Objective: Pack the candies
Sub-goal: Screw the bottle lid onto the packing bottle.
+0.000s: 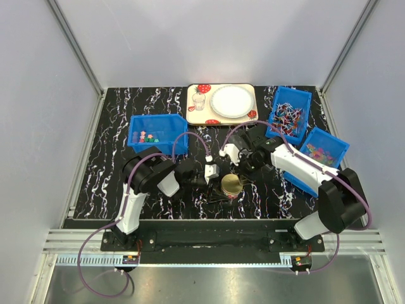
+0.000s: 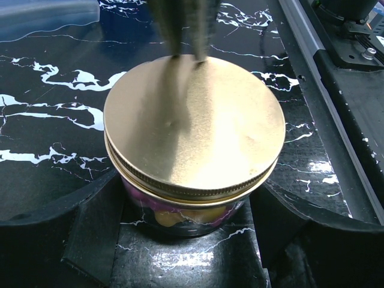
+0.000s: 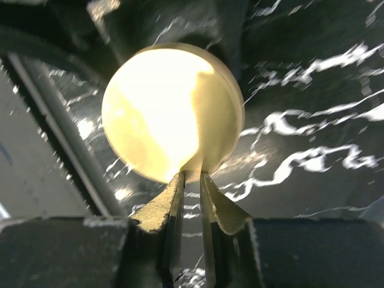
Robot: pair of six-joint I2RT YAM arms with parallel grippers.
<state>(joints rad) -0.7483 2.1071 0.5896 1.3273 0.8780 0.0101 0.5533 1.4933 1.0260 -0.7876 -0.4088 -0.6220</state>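
From above, a glass jar (image 1: pixel 232 186) with a gold lid (image 1: pixel 232 184) stands on the black marbled table (image 1: pixel 114 171) near the front edge, between the two arms. The left gripper (image 1: pixel 223 182) reaches it from the left and the right gripper (image 1: pixel 240 173) comes down at its far side. The candies (image 1: pixel 149 135) lie loose in a blue bin (image 1: pixel 158 123) at the left. A strawberry tray (image 1: pixel 192 113) behind holds a white plate (image 1: pixel 231 101) and a small glass (image 1: pixel 199 101). Two more blue bins sit at the right, one with thin striped stick sweets (image 1: pixel 288 116), the other with pastel sweets (image 1: pixel 321 152). In the left wrist view, the left claw's dark fingers (image 2: pixel 96 231) stand on either side of the jar and look clenched against the glass. Pink and yellow candies show through the glass under the lid's threaded rim. The right claw's blurred fingertips (image 2: pixel 177 36) touch the far edge of the lid. In the right wrist view the lid glares pale yellow. The right claw's fingers (image 3: pixel 171 201) are drawn almost together, with only a thin slit between them. Their tips meet the lid's near rim, and nothing can be seen held between them.
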